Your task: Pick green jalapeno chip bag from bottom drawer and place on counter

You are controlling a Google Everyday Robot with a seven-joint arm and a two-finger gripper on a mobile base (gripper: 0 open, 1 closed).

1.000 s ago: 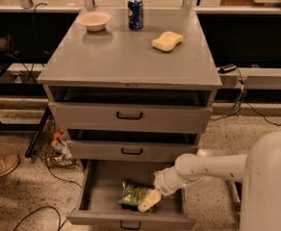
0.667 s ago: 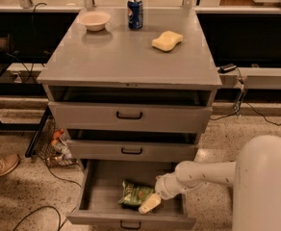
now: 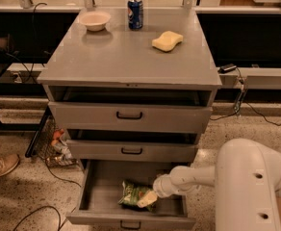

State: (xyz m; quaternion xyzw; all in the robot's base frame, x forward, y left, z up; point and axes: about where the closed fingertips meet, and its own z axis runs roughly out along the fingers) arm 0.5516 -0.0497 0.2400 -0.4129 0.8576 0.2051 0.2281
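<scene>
Reaching into the open bottom drawer (image 3: pixel 101 190), gripper (image 3: pixel 148 199) at the right edge of the green jalapeno chip bag (image 3: pixel 132 193) on its floor; cannot tell whether clamped. Could drop the glossy bag on lifting, or snag the middle drawer (image 3: pixel 131 151) above.

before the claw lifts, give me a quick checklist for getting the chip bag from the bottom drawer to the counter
1. The bottom drawer is pulled open: ok.
2. The green jalapeno chip bag lies in it, in view: ok.
3. The claw is down in the drawer at the bag's right end: ok.
4. The claw has a hold on the bag: cannot tell.
5. The counter has bare space in front of the bowl, can and yellow sponge: ok.
6. Lift path clears the front of the middle drawer: cannot tell.
</scene>
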